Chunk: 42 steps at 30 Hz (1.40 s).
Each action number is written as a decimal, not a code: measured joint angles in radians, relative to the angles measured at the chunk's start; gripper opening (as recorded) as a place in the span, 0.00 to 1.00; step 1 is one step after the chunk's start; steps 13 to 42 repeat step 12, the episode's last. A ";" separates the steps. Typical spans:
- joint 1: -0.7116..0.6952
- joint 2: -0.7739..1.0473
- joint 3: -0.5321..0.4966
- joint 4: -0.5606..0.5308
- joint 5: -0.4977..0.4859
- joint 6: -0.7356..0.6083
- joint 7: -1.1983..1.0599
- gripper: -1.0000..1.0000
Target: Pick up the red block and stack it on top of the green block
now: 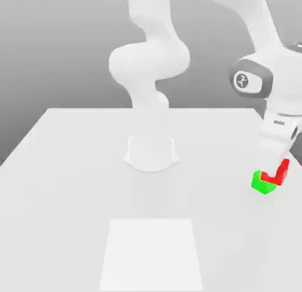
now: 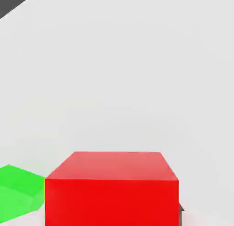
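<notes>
Two small blocks were seen near the exterior view's right edge, where the gripper (image 1: 273,171) was pointed downward with its claw closed on the red block (image 1: 284,172). The red block was partly covered by the white fingertip, and the green block (image 1: 259,183) was partly overlapped by the red one; whether the two were touching could not be told. The white arm (image 1: 150,61) was mounted on the pale table (image 1: 71,196), and a lighter rectangular patch (image 1: 151,255) was seen on the tabletop in front of its base. In the hand view, the red block was shown close to the camera, with one face and its adjoining face displayed. The green block was seen just beside its outline, turned at an angle to it and partly cut off by the picture's edge.
</notes>
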 joint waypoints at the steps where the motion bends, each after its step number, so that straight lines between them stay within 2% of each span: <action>1: 0.032 -0.023 0.032 -0.018 0.008 -0.004 0.027 0.00; 4: 0.046 0.019 0.077 -0.036 -0.037 0.055 0.093 0.00; 8: 0.044 0.160 0.048 -0.034 -0.200 0.183 0.214 0.00; 9: 0.057 0.193 0.024 -0.032 -0.245 0.212 0.246 1.00; 42: 0.057 0.193 0.024 -0.032 -0.245 0.212 0.246 1.00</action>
